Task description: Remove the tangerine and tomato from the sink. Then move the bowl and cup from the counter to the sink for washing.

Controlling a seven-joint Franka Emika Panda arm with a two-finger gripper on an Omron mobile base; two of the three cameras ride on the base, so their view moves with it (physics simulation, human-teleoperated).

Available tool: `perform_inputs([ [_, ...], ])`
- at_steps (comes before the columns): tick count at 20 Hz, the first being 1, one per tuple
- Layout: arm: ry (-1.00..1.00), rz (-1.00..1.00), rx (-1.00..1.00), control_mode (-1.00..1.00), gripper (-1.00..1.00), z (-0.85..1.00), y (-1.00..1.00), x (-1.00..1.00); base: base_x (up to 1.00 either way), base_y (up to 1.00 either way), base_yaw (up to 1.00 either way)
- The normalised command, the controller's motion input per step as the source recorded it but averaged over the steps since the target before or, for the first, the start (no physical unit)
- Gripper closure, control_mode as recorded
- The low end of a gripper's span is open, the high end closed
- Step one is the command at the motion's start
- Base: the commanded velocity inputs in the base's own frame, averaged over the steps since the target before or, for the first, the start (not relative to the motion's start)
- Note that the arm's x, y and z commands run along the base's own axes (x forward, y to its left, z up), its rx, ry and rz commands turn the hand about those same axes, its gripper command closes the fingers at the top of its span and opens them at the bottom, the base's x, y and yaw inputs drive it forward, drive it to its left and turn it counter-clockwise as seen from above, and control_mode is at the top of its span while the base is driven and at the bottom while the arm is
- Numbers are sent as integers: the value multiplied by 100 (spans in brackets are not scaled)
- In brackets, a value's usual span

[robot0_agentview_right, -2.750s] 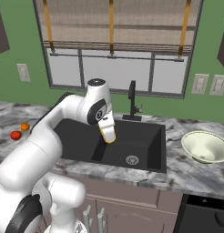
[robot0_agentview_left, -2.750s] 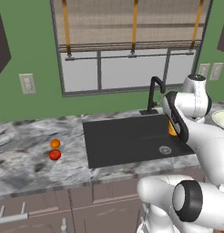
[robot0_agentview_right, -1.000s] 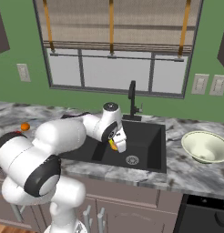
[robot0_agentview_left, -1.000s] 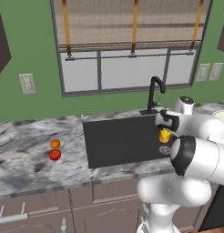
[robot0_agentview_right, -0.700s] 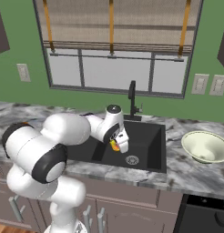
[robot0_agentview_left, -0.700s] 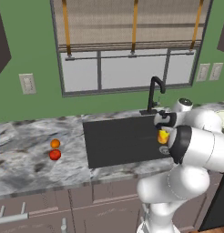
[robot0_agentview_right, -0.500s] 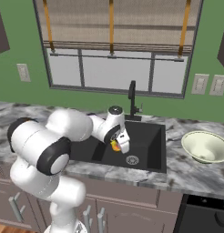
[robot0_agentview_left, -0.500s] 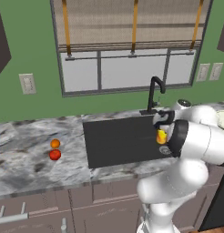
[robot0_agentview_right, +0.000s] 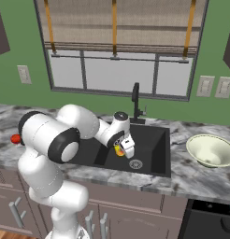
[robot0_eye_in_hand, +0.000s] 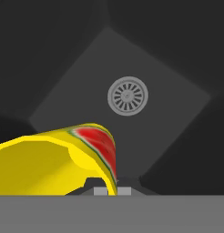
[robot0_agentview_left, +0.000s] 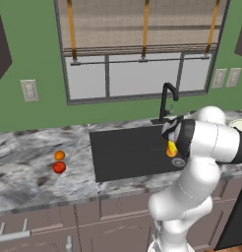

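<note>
Fingers (robot0_eye_in_hand: pixel 113 181) clamp the cup (robot0_eye_in_hand: pixel 59 161), apparently unlettered, above the sink (robot0_eye_in_hand: pixel 77 98).

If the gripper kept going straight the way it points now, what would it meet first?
Most likely the sink floor near the drain; the gripper, shut on the cup, points down into the basin. Depth unclear.

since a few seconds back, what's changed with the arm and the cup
The arm has swung down, carrying the cup lower over the sink, near the drain. The gripper stays shut on the cup's rim. The tangerine, tomato and bowl lie on the counter as before.
</note>
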Motion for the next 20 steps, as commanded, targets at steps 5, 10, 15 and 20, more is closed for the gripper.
perform_inputs([
  [5, 0, 4, 0, -100, 100, -23, 0, 18, 0, 0, 0],
  [10, 0, 3, 0, -100, 100, -18, 1, 16, 0, 0, 0],
  [15, 0, 2, 0, -100, 100, -14, 7, 20, 0, 0, 0],
  [20, 0, 2, 0, -100, 100, -12, 9, 23, 0, 0, 0],
])
